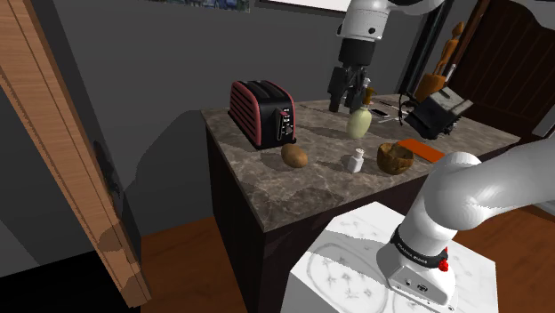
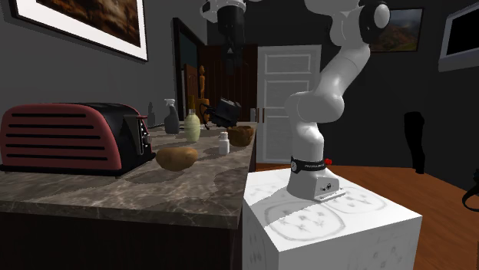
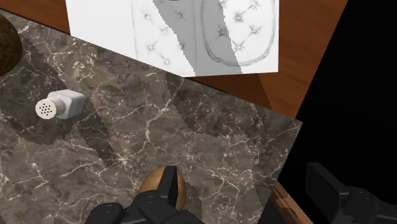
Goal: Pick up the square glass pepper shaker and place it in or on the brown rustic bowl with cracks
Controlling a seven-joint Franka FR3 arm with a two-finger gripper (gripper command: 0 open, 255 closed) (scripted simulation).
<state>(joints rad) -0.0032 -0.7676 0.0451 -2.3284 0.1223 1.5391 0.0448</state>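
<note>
The pincer (image 1: 349, 105) is held high, wide open, empty it seems. The shaker (image 1: 355, 160) is not yet lifted; the bowl (image 1: 392, 157) is not yet filled.

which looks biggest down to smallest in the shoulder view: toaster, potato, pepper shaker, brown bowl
1. toaster, clearly the largest
2. brown bowl and potato: nearly alike, the bowl perhaps slightly larger, so no firm rank
3. pepper shaker, the smallest
</note>
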